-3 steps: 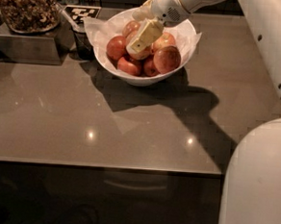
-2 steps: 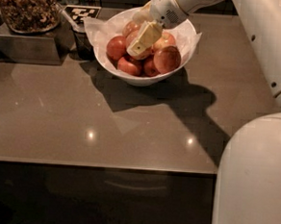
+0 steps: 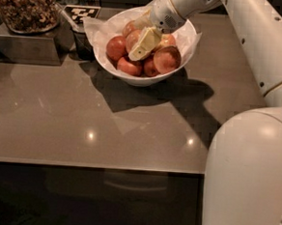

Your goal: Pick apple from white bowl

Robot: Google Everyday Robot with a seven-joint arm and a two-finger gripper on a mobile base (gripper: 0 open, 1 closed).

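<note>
The white bowl [image 3: 133,77] with its paper liner stands at the back middle of the brown counter and holds several apples. The apple [image 3: 132,38], orange-red and pale, lies at the top of the pile. Darker red apples [image 3: 166,59] lie around it. My gripper [image 3: 143,41], pale yellow at its tip, reaches down into the bowl from the upper right and sits against the right side of the apple. I cannot tell whether it holds anything.
A glass container of brown nuts [image 3: 25,4] stands on a metal box [image 3: 24,46] at the back left. A black-and-white marker card [image 3: 81,14] lies behind the bowl. My white arm and body [image 3: 254,156] fill the right side. The counter's front edge [image 3: 93,165] runs below.
The gripper has sunk a little lower among the apples. My arm and body have shifted slightly left. The bowl and apples have not moved.
</note>
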